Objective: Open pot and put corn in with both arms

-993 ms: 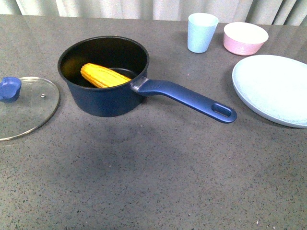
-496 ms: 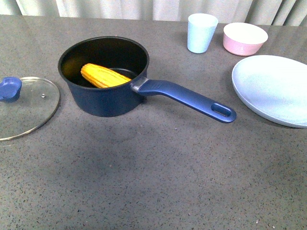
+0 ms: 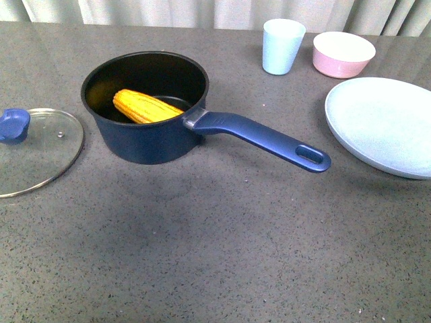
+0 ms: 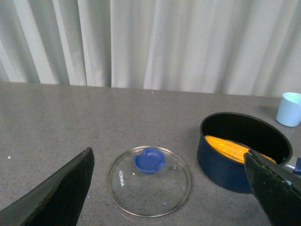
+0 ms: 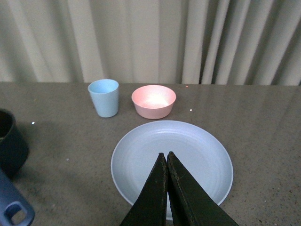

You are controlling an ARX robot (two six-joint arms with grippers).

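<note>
The pot (image 3: 145, 111) is a dark navy saucepan with a black inside, standing open on the grey desk (image 3: 222, 242) toward its far left part, its long blue handle (image 3: 259, 138) running out toward the right and slightly toward the near edge, with an oval hole at the end. The corn (image 3: 145, 106) lies inside it, a yellow-orange cob with neat rows of kernels, tilted so one end leans against the wall next to the handle. The lid (image 3: 30, 149), clear glass with a steel rim and a blue knob (image 3: 13, 124), lies flat on the desk just left of the pot, apart from it, reaching the left edge of my front view. Near the far edge stand a pale blue cup (image 3: 283, 45) and, just right of it, a pink bowl (image 3: 343, 54); I see nothing in the bowl and cannot see into the cup from the front. A big pale blue plate (image 3: 384, 124) sits bare by the right edge. My left gripper (image 4: 174, 188) hangs above the desk with its jaws wide apart, lid and pot showing between them. My right gripper (image 5: 167, 162) hovers over the plate with its jaws pressed together on nothing.
</note>
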